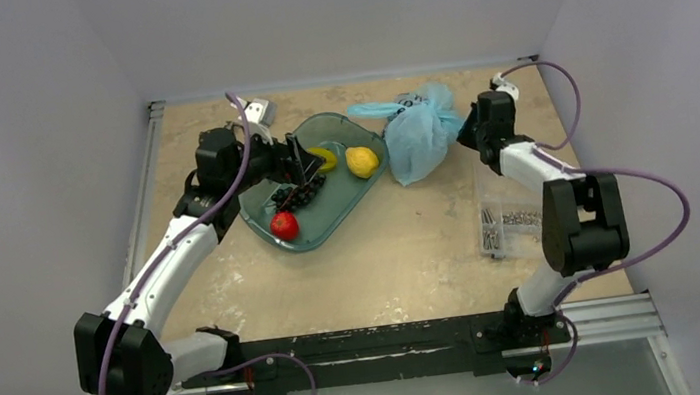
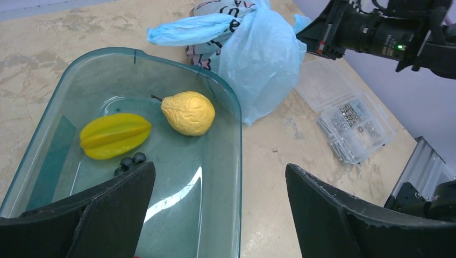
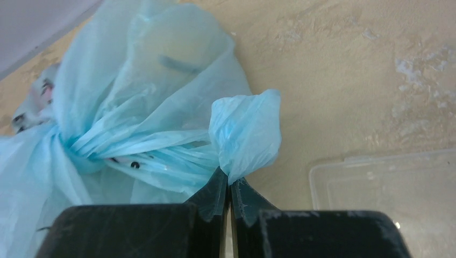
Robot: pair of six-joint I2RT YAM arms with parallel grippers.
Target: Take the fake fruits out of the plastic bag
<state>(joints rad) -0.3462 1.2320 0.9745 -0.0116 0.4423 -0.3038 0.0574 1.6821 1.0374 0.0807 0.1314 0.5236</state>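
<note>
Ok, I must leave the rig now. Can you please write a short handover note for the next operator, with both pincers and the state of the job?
Left pincer: open, empty, above the teal tray.
Right pincer: shut on a bunched fold of the plastic bag.
Bag: on the table, right of the tray, gathered closed; a yellowish fruit shows faintly through the plastic.
Tray: star fruit, pear, black grapes, red fruit.
Done: the bag is gripped, nothing more that can be confirmed.
Left: open the bag and take out whatever fruits it holds.
</note>
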